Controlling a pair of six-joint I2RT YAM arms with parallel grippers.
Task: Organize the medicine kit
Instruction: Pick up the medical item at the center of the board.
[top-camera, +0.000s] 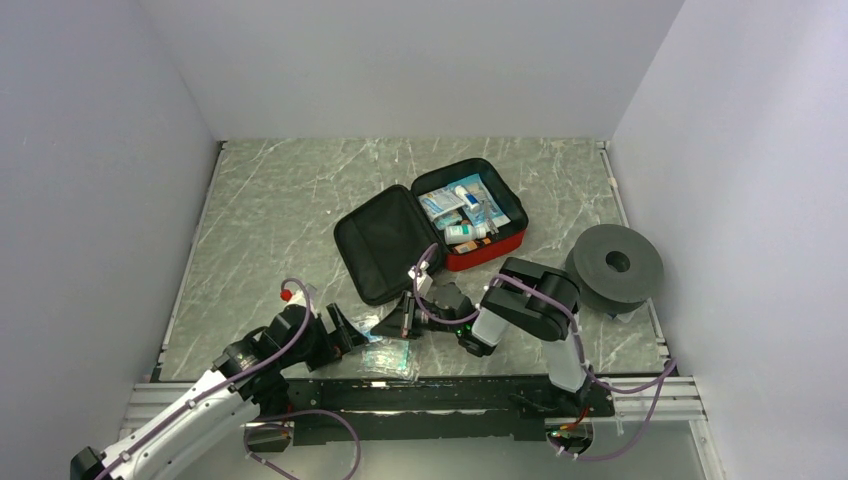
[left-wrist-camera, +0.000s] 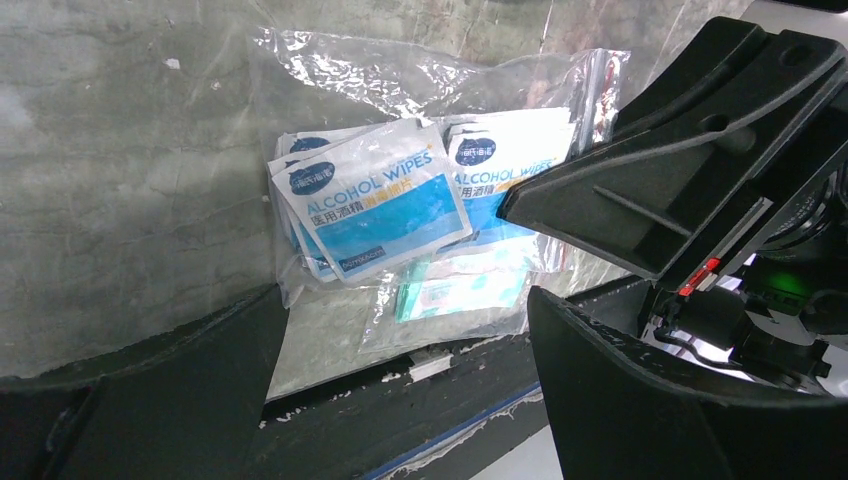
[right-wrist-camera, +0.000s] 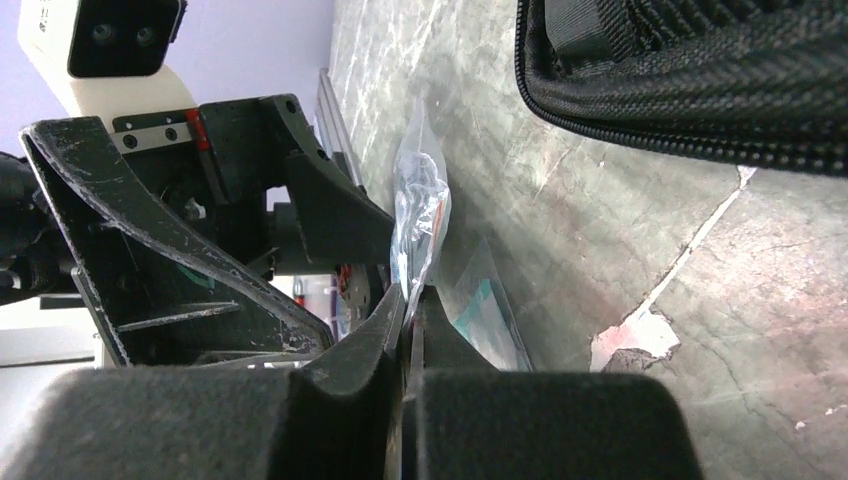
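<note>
Grips edge of crinkly clear plastic bag (left-wrist-camera: 330, 80), flat alcohol-wipe sachets (left-wrist-camera: 375, 200) inside, in pressed-together right hand (right-wrist-camera: 408, 300). Holds left hand (left-wrist-camera: 400, 380) spread wide beside bag. Finds red soft-shell medicine kit (top-camera: 487, 250) lying open on marbled surface (top-camera: 270, 210) just beyond.

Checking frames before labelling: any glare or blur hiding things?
Left wrist: glare streaks across the clear bag, print on the alcohol wipes sharp; left gripper fingers dark, soft. Right wrist: right gripper blurred in the foreground, medicine kit edge crisp. Top external: even light, soft shadows, kit contents tiny.

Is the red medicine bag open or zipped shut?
Open. The medicine kit lies spread flat, its lid folded back, packets showing inside.
</note>
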